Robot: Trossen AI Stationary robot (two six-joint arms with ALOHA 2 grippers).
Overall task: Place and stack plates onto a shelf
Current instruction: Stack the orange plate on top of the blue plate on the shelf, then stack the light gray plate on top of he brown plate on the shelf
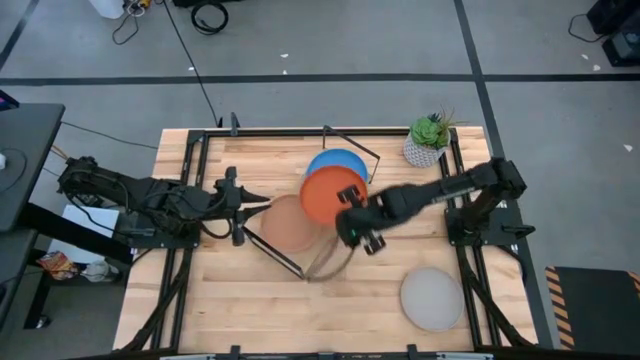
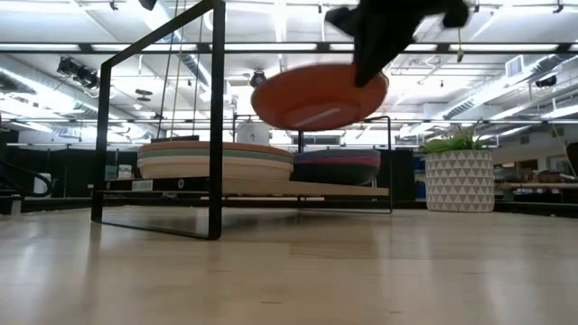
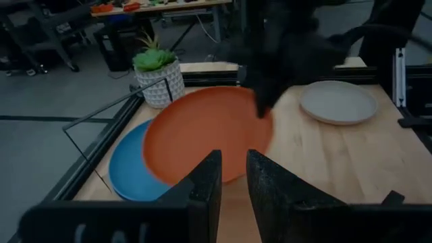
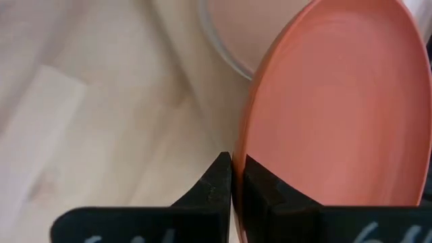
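Grey plate [image 1: 432, 297] lies flat near the surface [image 1: 230, 310] front-right corner, not yet shelved. Right pincer [image 1: 352, 226] is clamped on the rim of the orange plate [image 1: 328, 195], holding it in the air above the shelf [image 2: 334, 190], slightly tilted, partly over the blue plate [image 1: 340, 160] stack at the shelf's far end. Peach plate [image 1: 285, 225] tops the nearer stack. Left pincer [image 3: 231, 177] hovers beside the shelf's left side, fingers narrowly apart, holding nothing. Plant [image 1: 428, 140] sits at the far-right corner. Plate looks rigid, light, smooth and likely chip-prone; rim pinch is the only grip, so it could swing or slip.
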